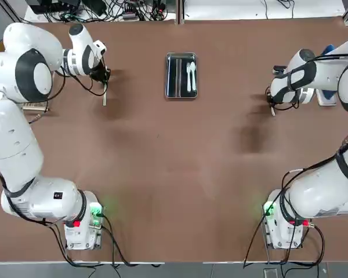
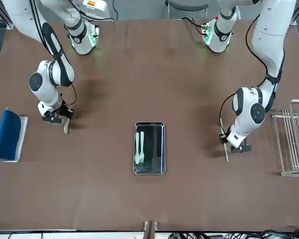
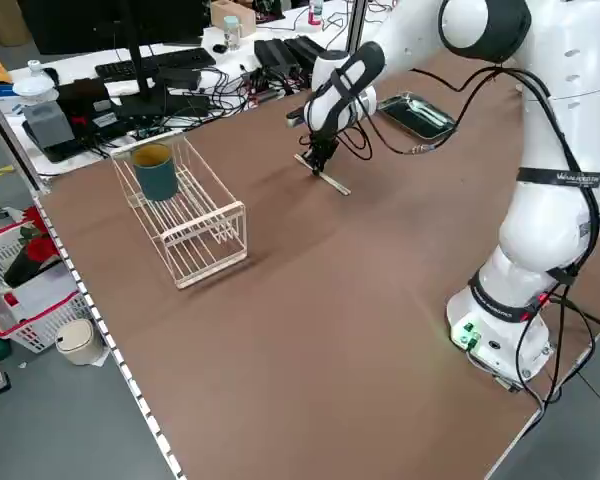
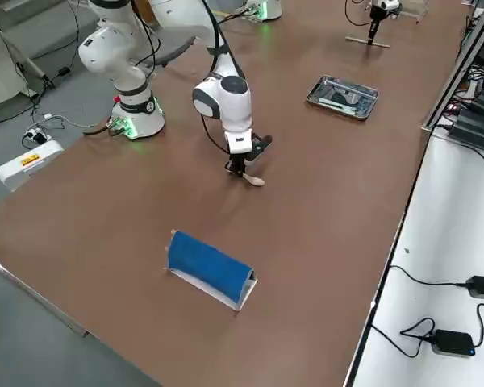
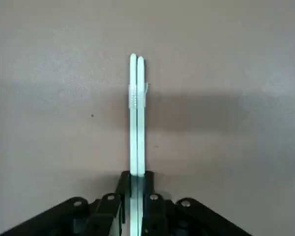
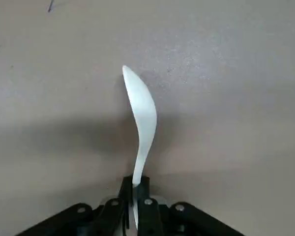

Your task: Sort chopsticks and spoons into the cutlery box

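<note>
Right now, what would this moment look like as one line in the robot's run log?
left end effector: shut on chopsticks | right end effector: shut on spoon | cutlery box: holds white utensils, mid-table

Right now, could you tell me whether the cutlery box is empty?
Not empty: the cutlery box holds two white plastic utensils lying side by side; the dark rest looks bare.

I can read almost nothing here. Some lettering sits on the black band (image 3: pixel 558 178) around my left arm (image 3: pixel 555 150), at the right of the left side view, too small to make out.
</note>
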